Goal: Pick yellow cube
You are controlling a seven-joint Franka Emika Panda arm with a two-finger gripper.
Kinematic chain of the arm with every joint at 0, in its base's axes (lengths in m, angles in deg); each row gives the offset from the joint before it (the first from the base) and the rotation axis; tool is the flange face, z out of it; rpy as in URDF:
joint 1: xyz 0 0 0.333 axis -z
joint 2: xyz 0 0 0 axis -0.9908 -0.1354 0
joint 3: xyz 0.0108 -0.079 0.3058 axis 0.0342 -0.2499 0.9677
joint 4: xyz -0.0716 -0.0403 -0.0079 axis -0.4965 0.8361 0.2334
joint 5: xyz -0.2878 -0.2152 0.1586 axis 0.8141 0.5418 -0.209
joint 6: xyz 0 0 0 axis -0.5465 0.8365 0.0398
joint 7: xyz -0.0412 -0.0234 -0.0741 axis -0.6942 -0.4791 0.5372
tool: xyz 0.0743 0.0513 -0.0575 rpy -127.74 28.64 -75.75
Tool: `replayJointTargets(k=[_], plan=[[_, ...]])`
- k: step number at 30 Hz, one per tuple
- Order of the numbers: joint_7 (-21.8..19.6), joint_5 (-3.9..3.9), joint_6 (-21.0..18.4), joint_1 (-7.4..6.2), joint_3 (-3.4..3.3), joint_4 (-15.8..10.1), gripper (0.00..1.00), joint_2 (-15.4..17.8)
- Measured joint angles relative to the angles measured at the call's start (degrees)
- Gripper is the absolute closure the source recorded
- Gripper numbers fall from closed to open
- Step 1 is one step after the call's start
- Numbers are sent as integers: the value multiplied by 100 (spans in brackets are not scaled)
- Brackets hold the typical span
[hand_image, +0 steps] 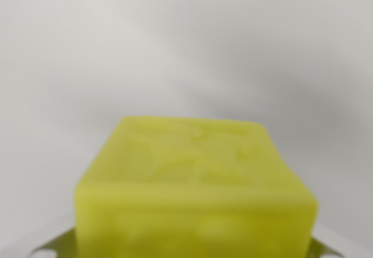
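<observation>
Blurred yellow plastic cube [195,197] with faint relief filled the wrist view's lower centre, against pale grey; claw's state could not be told.

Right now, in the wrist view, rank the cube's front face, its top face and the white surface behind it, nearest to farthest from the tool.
1. Front face, bottom centre, nearest.
2. Top face, middle, just behind.
3. White surface, upper half, farthest.

I have only the wrist view, sitting very close above the cube [195,194], looking down and forward across its blurred top onto a pale surface [175,48].
</observation>
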Motion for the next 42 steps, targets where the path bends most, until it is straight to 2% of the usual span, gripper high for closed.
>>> replayJointTargets(k=[22,42], plan=[[-58,81,-723,10,1,32,100,687],[-92,129,-1413,14,1,186,100,1226]])
